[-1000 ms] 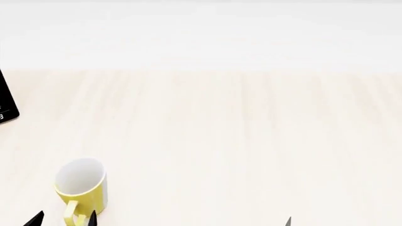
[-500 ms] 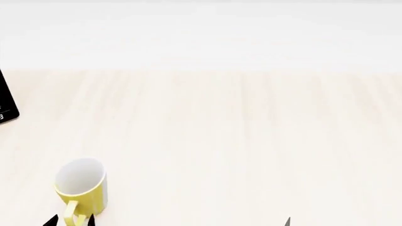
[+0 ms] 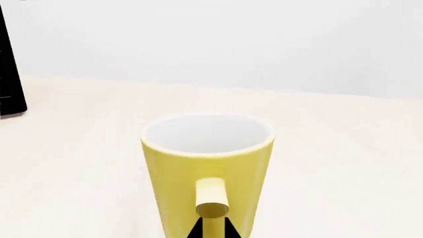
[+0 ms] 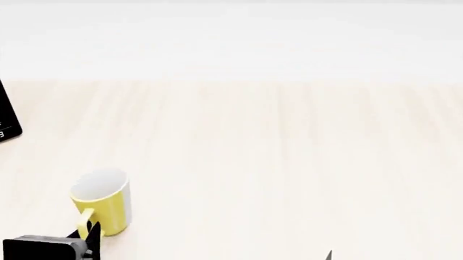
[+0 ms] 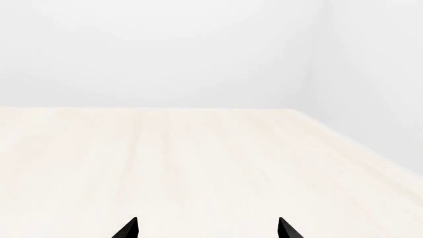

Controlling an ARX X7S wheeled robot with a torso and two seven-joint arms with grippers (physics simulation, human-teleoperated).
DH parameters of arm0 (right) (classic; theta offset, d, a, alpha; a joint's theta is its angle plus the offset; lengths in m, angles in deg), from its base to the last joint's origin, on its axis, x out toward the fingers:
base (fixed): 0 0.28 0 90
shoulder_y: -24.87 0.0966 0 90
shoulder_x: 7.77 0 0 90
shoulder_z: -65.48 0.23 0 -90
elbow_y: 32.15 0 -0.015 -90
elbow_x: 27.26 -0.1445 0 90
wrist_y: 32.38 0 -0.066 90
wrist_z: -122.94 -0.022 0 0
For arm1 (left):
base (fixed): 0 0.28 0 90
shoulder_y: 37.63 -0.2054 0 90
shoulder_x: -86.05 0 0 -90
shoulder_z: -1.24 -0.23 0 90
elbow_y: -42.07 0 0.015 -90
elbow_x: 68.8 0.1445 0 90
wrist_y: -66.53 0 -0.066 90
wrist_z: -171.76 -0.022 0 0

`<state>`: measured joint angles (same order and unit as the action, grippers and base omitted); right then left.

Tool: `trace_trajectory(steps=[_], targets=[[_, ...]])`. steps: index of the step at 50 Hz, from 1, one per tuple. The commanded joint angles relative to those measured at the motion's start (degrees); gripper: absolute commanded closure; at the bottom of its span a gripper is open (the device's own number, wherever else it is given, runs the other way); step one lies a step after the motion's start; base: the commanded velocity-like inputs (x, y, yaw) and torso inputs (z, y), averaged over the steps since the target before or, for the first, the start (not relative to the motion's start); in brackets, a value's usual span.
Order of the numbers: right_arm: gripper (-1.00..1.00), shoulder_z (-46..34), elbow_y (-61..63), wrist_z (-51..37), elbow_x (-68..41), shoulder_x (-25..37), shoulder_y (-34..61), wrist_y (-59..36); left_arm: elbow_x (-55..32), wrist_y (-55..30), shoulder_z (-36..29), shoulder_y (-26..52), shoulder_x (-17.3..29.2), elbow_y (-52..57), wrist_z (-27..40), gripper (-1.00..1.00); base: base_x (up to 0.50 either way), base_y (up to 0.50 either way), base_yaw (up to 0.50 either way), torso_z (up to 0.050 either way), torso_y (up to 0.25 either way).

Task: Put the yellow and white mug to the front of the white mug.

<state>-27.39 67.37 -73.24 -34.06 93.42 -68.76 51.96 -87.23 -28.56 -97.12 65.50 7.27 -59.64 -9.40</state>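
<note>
1. The counter (image 4: 275,162) is a pale wood-grain surface that fills most of the head view and runs back to a plain white wall.
2. A black object (image 4: 7,116) stands at the counter's far left edge, cut off by the frame. It also shows as a dark upright slab (image 3: 10,79) in the left wrist view. What it is cannot be told.
3. The yellow and white mug (image 4: 105,203) sits at the near left of the counter, tilted, with its white inside showing. Its yellow side and yellow handle face the robot, and a white strip shows on its right flank. In the left wrist view the mug (image 3: 208,168) fills the centre with its handle pointing at the camera.
4. The left claw (image 4: 87,238) is pinching the mug's handle; its black tips press together on the handle (image 3: 213,229) from both sides.
5. The right claw (image 5: 206,229) hangs over bare counter, well apart from the mug, with its two black tips spread wide and nothing between them. In the head view only one tip (image 4: 329,254) peeks in at the lower edge.
</note>
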Motion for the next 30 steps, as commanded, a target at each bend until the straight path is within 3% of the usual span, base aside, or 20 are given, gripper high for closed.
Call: trace_trajectory(steps=[1, 11, 22, 26, 30], targets=[[-1.0, -0.6, 0.1, -0.1, -0.1, 0.4, 0.0, 0.1, -6.6, -1.8, -1.4, 9.5, 3.6, -5.3, -14.7, 1.0, 0.0, 0.0, 0.0, 0.0, 0.0], [-1.0, -1.0, -0.3, -0.3, -0.3, 0.6, 0.2, 0.2, -6.8, -1.9, -2.0, 9.5, 4.0, -4.6, -15.5, 1.0, 0.0, 0.0, 0.0, 0.0, 0.0], [-1.0, -1.1, -0.2, -0.6, -0.6, 1.0, 0.1, 0.3, -4.9, -1.8, -5.1, 16.4, 4.1, -11.1, -19.9, 1.0, 0.0, 0.0, 0.0, 0.0, 0.0], [-1.0, -1.2, 0.2, -0.7, -0.7, 1.1, 0.0, 0.4, -4.1, -1.8, -7.3, 18.9, 4.7, -11.8, -23.3, 1.0, 0.0, 0.0, 0.0, 0.0, 0.0], [-1.0, -1.3, 0.1, -0.8, -0.7, 1.2, 0.0, 0.4, -7.5, -5.1, -9.1, 21.6, 5.5, -12.0, -31.1, 1.0, 0.0, 0.0, 0.0, 0.0, 0.0]])
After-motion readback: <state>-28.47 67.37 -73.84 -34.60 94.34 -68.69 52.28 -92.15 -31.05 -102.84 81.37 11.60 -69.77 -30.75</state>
